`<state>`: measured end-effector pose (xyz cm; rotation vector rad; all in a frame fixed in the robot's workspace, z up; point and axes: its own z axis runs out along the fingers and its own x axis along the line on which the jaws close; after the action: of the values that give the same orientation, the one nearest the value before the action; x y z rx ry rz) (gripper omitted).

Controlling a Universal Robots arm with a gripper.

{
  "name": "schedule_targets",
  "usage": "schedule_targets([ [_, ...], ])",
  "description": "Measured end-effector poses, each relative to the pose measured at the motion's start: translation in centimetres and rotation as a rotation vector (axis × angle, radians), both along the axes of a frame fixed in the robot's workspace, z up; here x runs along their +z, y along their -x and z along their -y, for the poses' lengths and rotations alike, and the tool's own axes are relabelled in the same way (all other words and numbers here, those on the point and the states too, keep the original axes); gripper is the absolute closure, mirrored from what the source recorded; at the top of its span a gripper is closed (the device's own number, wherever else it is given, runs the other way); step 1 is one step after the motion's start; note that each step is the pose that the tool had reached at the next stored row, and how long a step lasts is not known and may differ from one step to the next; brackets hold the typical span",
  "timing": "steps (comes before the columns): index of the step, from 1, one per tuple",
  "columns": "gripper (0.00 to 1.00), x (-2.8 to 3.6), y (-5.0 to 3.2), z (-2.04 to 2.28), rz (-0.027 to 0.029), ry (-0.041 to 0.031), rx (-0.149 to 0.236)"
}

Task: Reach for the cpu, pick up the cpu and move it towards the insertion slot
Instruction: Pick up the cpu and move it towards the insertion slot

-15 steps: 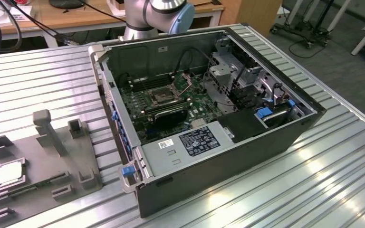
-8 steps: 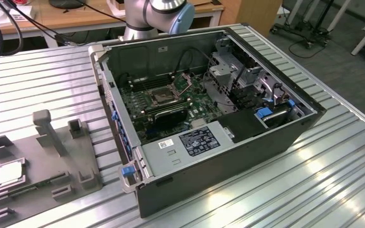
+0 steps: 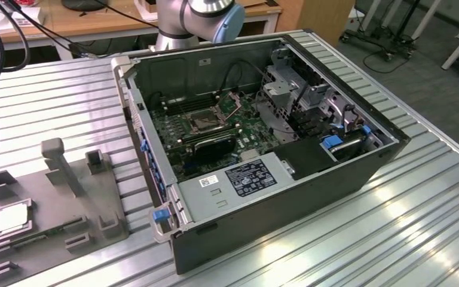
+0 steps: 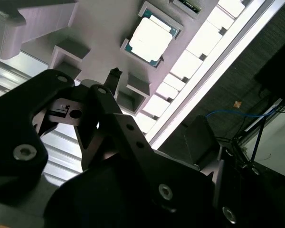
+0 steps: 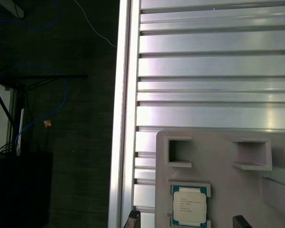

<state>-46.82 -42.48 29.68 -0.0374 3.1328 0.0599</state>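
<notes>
The gripper (image 5: 187,221) hung with its fingertips (image 5: 133,219) spread wide, holding nothing, over the grey fixture (image 3: 54,245) at the exterior view's left. Just beyond the fingertips, the cpu (image 5: 189,205) lay flat in a square recess of that fixture, pale face up and untouched. The fixture sat on the ribbed metal table (image 3: 421,227). Farther off, toward the exterior view's right, lay the open computer case (image 3: 293,197), with the insertion slot (image 3: 205,121) on its motherboard, well apart from the cpu.

Silver-grey arm (image 3: 183,15) with blue joint cap (image 3: 228,27); black hand (image 5: 186,219) with silver screws (image 4: 165,191).
</notes>
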Motion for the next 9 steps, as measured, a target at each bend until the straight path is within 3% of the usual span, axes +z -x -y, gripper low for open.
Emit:
schedule_targets([
  [9, 0.18, -0.38, 0.00, 0.00, 0.0001, 0.0026, 0.000],
])
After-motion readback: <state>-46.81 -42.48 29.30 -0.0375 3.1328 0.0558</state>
